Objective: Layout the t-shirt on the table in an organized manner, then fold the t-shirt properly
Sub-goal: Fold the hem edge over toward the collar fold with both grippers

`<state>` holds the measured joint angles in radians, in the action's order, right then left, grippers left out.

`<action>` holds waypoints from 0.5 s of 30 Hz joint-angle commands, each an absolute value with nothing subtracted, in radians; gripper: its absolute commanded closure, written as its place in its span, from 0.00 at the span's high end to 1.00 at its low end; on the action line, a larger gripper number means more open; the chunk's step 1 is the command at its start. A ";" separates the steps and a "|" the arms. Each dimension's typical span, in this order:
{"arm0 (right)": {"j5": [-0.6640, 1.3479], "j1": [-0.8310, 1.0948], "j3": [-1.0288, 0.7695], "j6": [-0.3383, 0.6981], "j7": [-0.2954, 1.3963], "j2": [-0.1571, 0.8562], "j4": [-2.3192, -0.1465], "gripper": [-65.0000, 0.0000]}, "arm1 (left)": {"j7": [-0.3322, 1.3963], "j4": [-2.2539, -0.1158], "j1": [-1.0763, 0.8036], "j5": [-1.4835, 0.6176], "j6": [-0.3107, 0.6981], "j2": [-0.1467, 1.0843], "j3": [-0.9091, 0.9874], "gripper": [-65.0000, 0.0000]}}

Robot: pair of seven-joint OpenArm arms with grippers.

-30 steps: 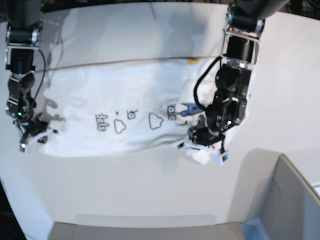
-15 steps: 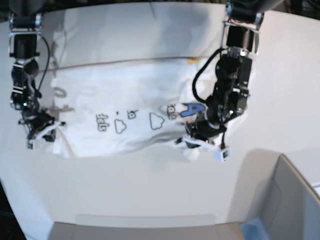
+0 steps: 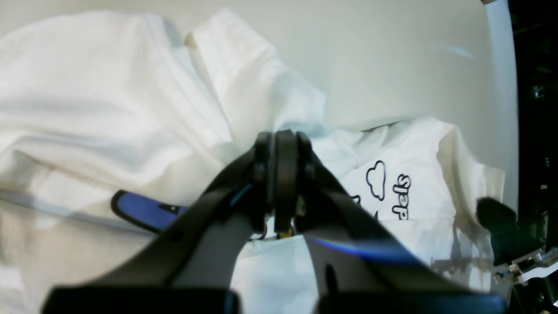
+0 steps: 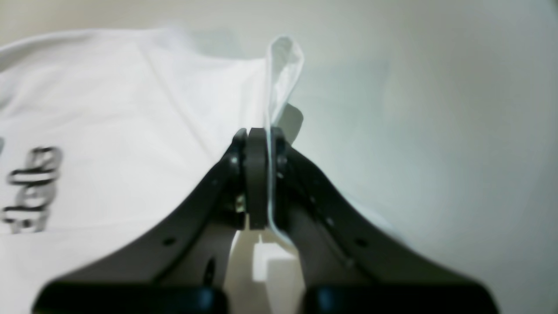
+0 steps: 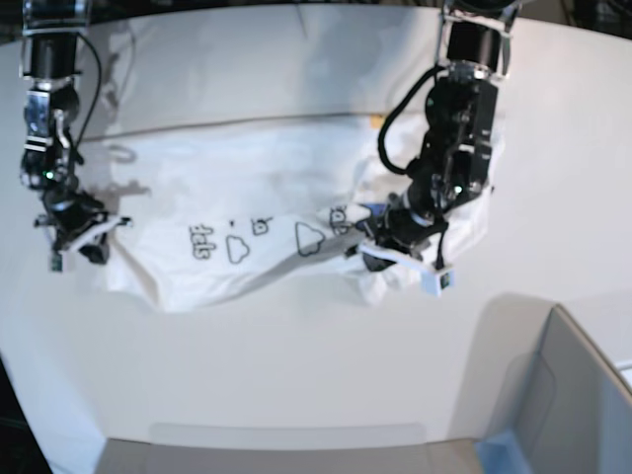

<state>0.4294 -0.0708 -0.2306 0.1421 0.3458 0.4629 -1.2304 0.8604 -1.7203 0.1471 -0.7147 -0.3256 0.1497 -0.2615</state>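
T-shirt lies spread on the white counter, print side up, long axis running across the base view from one arm to the other. Left gripper has its jaws closed on a bunched fold of cloth at the end of the shirt by the blue letter; the left wrist view shows fabric humped up just beyond the tips. Right gripper has its jaws clamped on a thin upright flap of hem at the opposite end, counter bare beyond it. Each arm holds its own end, so the shirt sits between the two pairs of jaws, neither nearer than the other. Near hem between them sags and wrinkles toward the camera. Judgement: layout step, mid-way; the coming move likely calls for pulling the two ends apart along the long axis to draw out slack. Risk: the bunched left-hand grip may hold several layers.
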 commanded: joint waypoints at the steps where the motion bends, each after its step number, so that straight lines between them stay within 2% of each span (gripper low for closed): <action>1: 0.437 -0.090 -0.251 0.147 0.318 0.484 -1.256 0.00 | 0.848 -1.741 0.160 -0.716 -0.320 0.151 -0.255 0.00; 15: 0.438 0.022 -0.346 0.120 0.318 0.481 -1.380 0.00 | 0.848 -1.837 0.093 -0.717 -0.320 0.151 -0.255 0.00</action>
<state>0.4301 0.0341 -0.3363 0.1169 0.3470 0.4591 -1.3613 0.8608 -1.8183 0.0822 -0.7147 -0.3256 0.1501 -0.2596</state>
